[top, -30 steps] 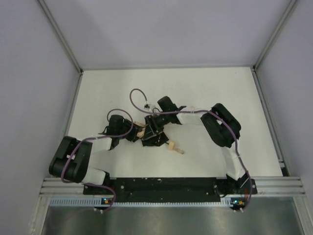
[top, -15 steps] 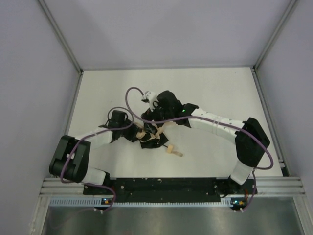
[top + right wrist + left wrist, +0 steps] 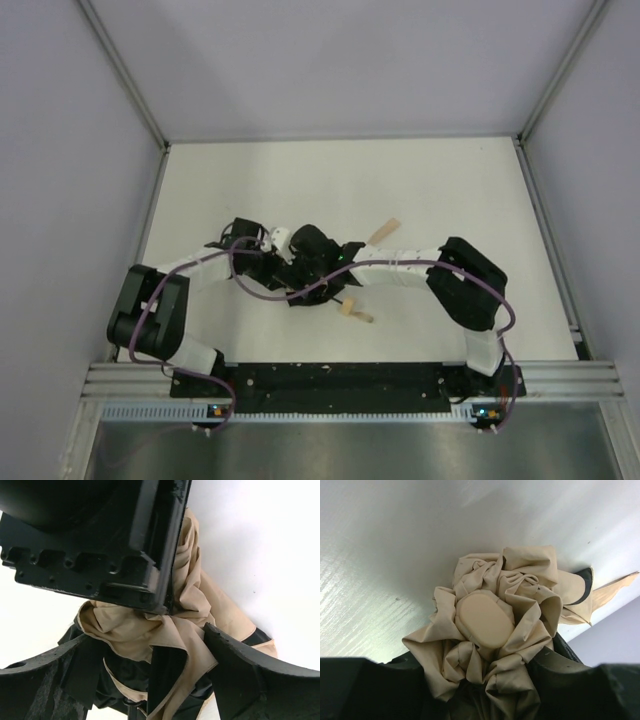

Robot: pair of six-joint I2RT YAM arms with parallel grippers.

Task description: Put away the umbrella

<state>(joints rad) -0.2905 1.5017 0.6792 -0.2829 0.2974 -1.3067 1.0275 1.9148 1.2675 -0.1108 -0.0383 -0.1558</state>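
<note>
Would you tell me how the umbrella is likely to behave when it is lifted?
The umbrella probably feels floppy: its canopy is crumpled in loose folds. The handle sticks out, so it may dangle. The tan strip could snag.

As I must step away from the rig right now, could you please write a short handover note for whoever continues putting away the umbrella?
Left pincer: closed on the umbrella, gripping its bunched canopy near the capped end.
Right pincer: open, jaws straddling the same fabric, not gripping.
The umbrella lies in the middle of the table. Its handle is toward the arm bases, and a tan strip sticks out on the far side.
Done: collapsed, canopy loosely gathered.
Left: tidy the folds, fasten and stow it. No storage place is in view.
</note>
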